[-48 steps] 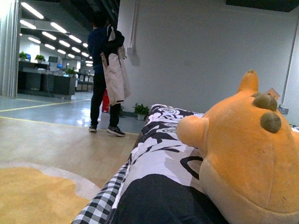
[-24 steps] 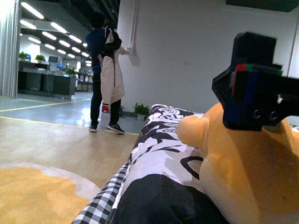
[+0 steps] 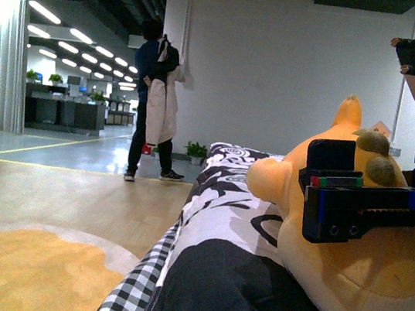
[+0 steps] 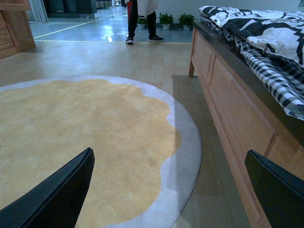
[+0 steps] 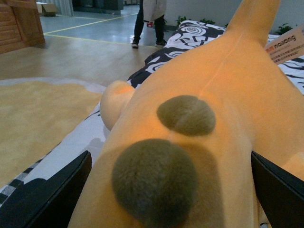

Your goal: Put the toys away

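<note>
The toy (image 3: 348, 262), an orange-yellow plush animal with a pointed ear, lies on the bed at the right of the front view. It fills the right wrist view (image 5: 213, 80), showing two brownish-olive pads (image 5: 154, 178). My right gripper (image 3: 341, 199) hangs close in front of the toy. It is open (image 5: 166, 194), with one dark finger on each side of the plush body and nothing gripped. My left gripper (image 4: 166, 190) is open and empty, low over the floor beside the bed. It does not show in the front view.
The bed carries a black-and-white cover (image 3: 220, 228) over a wooden frame (image 4: 237, 118). A round yellow rug (image 4: 80, 142) lies on the wood floor beside it. A person (image 3: 156, 109) stands at the back by the white wall. A paper tag (image 5: 287, 45) hangs from the toy.
My right arm came into the front view and has dropped from the toy's head level to in front of its body. The person at the back shifted slightly right.
</note>
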Tool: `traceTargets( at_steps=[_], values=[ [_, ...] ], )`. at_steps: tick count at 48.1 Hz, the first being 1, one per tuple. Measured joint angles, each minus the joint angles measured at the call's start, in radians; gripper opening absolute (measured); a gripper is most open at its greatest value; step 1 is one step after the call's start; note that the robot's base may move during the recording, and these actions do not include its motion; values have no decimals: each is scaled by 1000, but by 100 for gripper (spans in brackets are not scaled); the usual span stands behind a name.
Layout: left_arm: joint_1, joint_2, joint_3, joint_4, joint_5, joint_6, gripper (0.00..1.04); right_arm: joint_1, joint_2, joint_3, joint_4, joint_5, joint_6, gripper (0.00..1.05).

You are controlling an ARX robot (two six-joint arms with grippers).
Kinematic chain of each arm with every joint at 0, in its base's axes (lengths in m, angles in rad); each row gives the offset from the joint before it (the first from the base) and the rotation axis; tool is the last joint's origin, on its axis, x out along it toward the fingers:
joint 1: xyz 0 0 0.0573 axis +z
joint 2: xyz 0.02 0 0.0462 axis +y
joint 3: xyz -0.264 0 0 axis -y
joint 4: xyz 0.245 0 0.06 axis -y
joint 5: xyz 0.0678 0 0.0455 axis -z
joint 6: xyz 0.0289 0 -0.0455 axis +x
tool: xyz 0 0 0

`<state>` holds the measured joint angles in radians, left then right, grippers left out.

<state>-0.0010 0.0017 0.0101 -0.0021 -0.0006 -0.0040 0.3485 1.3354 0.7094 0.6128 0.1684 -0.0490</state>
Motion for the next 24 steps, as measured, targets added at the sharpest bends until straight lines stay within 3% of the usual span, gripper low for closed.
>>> traceTargets(
  at_steps=[9,24],
  values=[
    [0,0,0,0,0,0,98,6,20,-16,7,46,1,98],
    [0,0,0,0,0,0,98,12,5,-15,-13,55,19,54]
  ],
)
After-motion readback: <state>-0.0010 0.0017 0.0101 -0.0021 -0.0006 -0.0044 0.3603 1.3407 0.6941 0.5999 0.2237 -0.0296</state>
